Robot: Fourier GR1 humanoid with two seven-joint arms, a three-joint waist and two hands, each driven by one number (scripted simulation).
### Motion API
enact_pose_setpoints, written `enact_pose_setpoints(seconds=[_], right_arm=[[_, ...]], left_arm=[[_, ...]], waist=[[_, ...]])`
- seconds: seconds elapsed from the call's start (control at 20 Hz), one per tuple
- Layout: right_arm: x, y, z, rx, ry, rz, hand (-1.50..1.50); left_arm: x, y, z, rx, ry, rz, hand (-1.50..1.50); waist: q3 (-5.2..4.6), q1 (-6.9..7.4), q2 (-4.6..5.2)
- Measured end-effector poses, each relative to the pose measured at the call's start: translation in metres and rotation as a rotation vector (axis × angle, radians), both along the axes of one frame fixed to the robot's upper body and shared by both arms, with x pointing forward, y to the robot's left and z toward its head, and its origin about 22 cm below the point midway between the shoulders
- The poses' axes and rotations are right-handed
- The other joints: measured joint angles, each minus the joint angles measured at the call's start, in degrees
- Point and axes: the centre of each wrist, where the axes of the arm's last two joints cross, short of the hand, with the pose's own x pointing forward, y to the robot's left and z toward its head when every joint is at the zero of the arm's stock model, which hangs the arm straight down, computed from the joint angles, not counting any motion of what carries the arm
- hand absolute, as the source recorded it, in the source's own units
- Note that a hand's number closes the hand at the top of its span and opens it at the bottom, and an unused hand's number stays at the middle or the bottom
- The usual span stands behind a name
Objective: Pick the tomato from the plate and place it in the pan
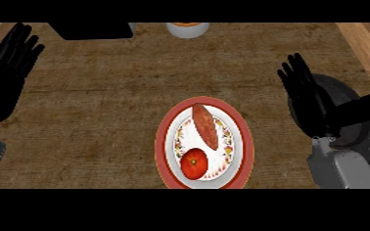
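A red tomato (194, 163) lies on the near part of a red-rimmed patterned plate (242, 142) at the lower middle of the counter. An oblong brown-orange vegetable (204, 125) lies on the same plate, farther back. To the plate's right, my right hand (309, 103) stands open with fingers straight, clear of the plate. It partly hides a dark pan (343, 94) at the right edge. My left hand (16, 63) rests open at the left edge, fingers up.
A black object (94, 30) sits at the far left of the counter's back. A white cup with orange contents (188, 29) stands at the back middle. A wooden edge (358, 39) runs along the right side.
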Motion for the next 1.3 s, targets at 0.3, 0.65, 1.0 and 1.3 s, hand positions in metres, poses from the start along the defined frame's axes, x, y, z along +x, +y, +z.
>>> enact_pose_setpoints(seconds=[0.3,0.65,1.0,1.3], right_arm=[[0.009,0.058,0.034,0.036,-0.23,0.43,1.5],[0.0,0.031,0.024,-0.226,-0.335,0.592,-1.5],[0.004,0.009,0.033,-0.456,-0.446,0.704,-1.5],[0.008,0.033,0.062,-0.659,-0.448,0.824,-1.5]], left_arm=[[-0.006,-0.042,-0.03,-0.04,-0.023,-0.096,0.0],[-0.037,-0.095,-0.096,-0.114,0.008,-0.158,0.0],[-0.043,-0.115,-0.116,-0.12,0.009,-0.162,0.0],[-0.049,-0.119,-0.123,-0.115,0.007,-0.169,0.0]], waist=[[-1.41,2.28,0.91],[-1.82,1.04,1.09],[-1.84,0.85,1.12],[-1.88,1.04,1.05]])
